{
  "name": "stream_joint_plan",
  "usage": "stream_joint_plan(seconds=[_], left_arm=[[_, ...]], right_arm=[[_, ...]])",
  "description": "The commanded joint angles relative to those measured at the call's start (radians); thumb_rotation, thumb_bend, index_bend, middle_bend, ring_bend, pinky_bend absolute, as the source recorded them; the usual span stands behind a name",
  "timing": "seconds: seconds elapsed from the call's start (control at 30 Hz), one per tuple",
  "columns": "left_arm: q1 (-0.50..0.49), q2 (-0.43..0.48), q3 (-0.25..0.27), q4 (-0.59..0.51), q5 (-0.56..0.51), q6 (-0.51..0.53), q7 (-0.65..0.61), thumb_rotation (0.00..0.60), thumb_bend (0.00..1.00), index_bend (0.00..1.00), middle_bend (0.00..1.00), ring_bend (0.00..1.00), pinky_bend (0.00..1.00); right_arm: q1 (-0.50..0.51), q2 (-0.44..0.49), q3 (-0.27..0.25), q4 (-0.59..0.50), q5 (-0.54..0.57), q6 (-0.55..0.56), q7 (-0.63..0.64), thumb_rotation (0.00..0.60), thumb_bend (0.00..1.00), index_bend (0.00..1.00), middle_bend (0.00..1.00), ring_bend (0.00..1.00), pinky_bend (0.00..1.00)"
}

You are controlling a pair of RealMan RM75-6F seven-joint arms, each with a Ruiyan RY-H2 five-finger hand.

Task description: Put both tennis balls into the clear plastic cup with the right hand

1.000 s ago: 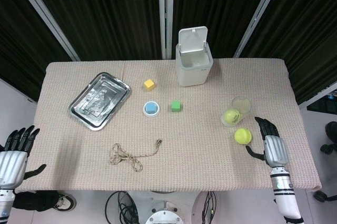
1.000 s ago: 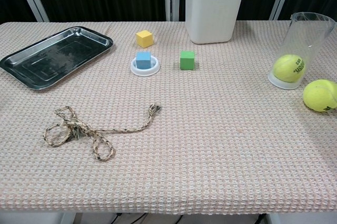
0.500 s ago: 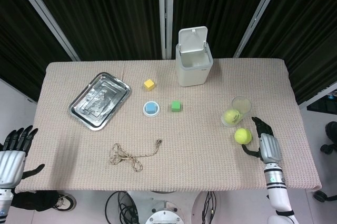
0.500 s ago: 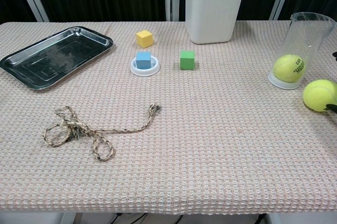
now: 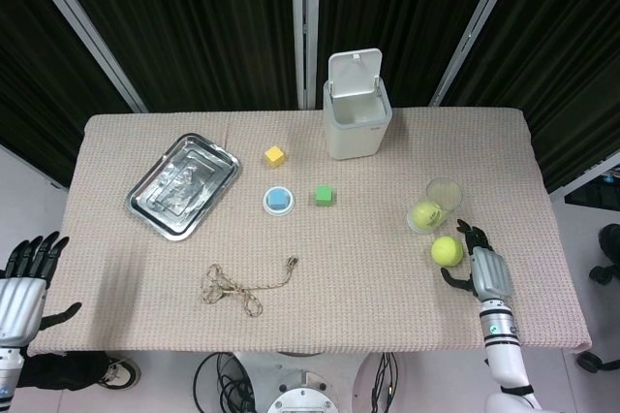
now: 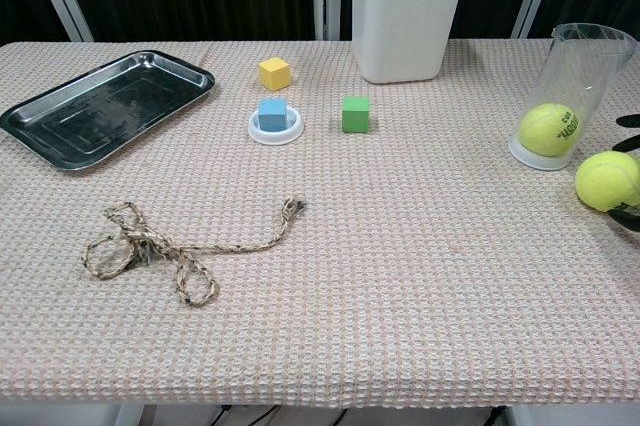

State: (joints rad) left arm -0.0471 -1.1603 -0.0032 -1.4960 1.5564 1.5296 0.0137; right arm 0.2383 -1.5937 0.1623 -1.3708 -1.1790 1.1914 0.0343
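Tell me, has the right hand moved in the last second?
Yes. In the head view the right hand has shifted left, toward the loose tennis ball beside the clear plastic cup; its open fingers are now beside that ball.

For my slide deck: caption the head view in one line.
Right hand open beside the loose yellow-green tennis ball; second tennis ball already inside the clear plastic cup.

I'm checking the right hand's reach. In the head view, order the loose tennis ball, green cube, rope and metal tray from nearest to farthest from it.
From the right hand:
1. Loose tennis ball, just left of the fingers.
2. Green cube, mid-table.
3. Rope, front left of centre.
4. Metal tray, far left.
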Motion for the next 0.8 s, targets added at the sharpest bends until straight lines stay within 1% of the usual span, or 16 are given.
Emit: stream_joint_plan(seconds=[0.03, 0.13, 0.23, 0.3, 0.5, 0.57, 0.67, 0.73, 0.8], left_arm=[[0.000, 0.000, 0.000, 0.000, 0.001, 0.002, 0.001, 0.600, 0.06, 0.05, 0.00, 0.00, 0.02], [0.001, 0.000, 0.000, -0.002, 0.004, 0.005, 0.001, 0.600, 0.06, 0.05, 0.00, 0.00, 0.02], [0.001, 0.001, 0.000, -0.003, 0.004, 0.006, -0.002, 0.600, 0.06, 0.05, 0.00, 0.00, 0.02], [0.001, 0.000, 0.000, -0.002, 0.003, 0.004, -0.002, 0.600, 0.06, 0.05, 0.00, 0.00, 0.02], [0.001, -0.003, 0.001, 0.001, 0.002, 0.002, -0.004, 0.600, 0.06, 0.05, 0.00, 0.00, 0.02], [0.002, -0.002, 0.001, -0.001, 0.005, 0.007, -0.006, 0.600, 0.06, 0.05, 0.00, 0.00, 0.02], [0.004, 0.001, 0.002, -0.004, 0.008, 0.012, -0.007, 0.600, 0.06, 0.05, 0.00, 0.00, 0.02], [0.005, 0.002, 0.003, -0.006, 0.010, 0.013, -0.008, 0.600, 0.06, 0.05, 0.00, 0.00, 0.02], [0.005, 0.002, 0.003, -0.008, 0.011, 0.014, -0.007, 0.600, 0.06, 0.05, 0.00, 0.00, 0.02]], right_arm=[[0.008, -0.008, 0.003, 0.004, 0.007, -0.008, -0.018, 0.600, 0.22, 0.07, 0.21, 0.11, 0.31], [0.012, -0.017, 0.006, 0.007, 0.009, -0.006, -0.038, 0.600, 0.23, 0.14, 0.24, 0.15, 0.34], [0.014, -0.023, 0.004, 0.006, 0.008, 0.001, -0.059, 0.600, 0.27, 0.24, 0.29, 0.22, 0.40], [0.013, -0.027, 0.000, 0.008, 0.006, 0.005, -0.073, 0.600, 0.29, 0.33, 0.33, 0.27, 0.44], [0.007, -0.039, -0.011, 0.017, -0.007, 0.023, -0.089, 0.600, 0.33, 0.50, 0.40, 0.36, 0.53], [0.001, -0.034, -0.012, 0.007, -0.027, 0.046, -0.083, 0.600, 0.33, 0.52, 0.41, 0.38, 0.55], [-0.012, -0.012, -0.012, -0.033, -0.072, 0.098, -0.065, 0.600, 0.34, 0.53, 0.41, 0.38, 0.55], [-0.022, 0.018, -0.013, -0.082, -0.114, 0.143, -0.057, 0.600, 0.34, 0.53, 0.41, 0.38, 0.55], [-0.037, 0.065, -0.017, -0.161, -0.185, 0.212, -0.052, 0.600, 0.34, 0.53, 0.41, 0.38, 0.55]])
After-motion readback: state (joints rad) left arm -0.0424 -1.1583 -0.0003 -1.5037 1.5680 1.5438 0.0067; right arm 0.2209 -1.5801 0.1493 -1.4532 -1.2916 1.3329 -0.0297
